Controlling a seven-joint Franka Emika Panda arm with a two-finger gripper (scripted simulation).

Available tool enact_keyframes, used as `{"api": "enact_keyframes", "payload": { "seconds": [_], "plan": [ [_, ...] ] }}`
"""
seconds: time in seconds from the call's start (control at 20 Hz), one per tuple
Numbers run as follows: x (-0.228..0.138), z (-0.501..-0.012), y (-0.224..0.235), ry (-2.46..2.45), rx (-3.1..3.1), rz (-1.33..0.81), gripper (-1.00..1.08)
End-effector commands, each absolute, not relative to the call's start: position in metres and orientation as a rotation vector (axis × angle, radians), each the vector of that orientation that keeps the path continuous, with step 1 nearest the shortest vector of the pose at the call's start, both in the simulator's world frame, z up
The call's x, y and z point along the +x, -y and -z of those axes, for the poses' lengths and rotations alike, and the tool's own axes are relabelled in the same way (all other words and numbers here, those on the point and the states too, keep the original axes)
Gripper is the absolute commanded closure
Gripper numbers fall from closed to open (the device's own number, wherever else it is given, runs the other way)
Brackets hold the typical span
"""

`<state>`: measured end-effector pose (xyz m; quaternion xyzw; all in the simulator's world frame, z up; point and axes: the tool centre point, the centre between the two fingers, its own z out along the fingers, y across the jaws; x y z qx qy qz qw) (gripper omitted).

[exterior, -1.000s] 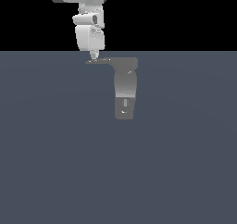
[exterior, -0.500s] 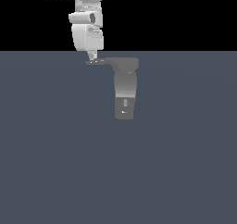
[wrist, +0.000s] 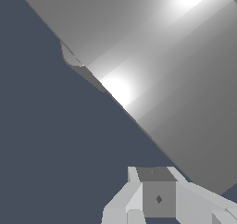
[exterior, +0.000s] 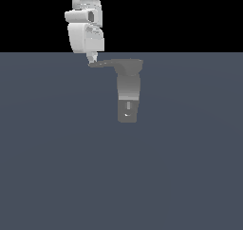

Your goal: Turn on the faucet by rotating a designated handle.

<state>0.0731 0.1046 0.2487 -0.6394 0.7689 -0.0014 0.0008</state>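
Faucet [exterior: 128, 98]: grey upright column standing mid-scene on the flat dark table [exterior: 57, 167]. Exterior view: its handle [exterior: 111, 63] projects from the flat top toward the exterior view's left, tapering to a tip. The gripper [exterior: 92, 61] hangs right at that tip, apparently touching; likely placed there because the far end gives the most leverage for rotation. Wrist view: a lit grey surface fills the frame, probably the faucet; both fingertips show. Cannot tell whether the jaws are parted or closed.

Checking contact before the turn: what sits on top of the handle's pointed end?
The gripper comes down onto the tip of the handle, away from the faucet column. Whether it truly touches is unclear; its fingertips blend together.
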Motion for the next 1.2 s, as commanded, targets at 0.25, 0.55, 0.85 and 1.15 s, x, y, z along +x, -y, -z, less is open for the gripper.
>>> {"api": "enact_keyframes", "payload": {
  "seconds": [0.25,0.55,0.85,1.15],
  "plan": [
    [0.061,-0.249,-0.102,-2.414,-2.008,0.003,1.08],
    [0.046,-0.249,-0.094,-2.413,-2.009,0.003,1.08],
    [0.031,-0.249,-0.085,-2.413,-2.01,0.002,1.08],
    [0.015,-0.249,-0.076,-2.412,-2.011,0.002,1.08]
  ]
}}
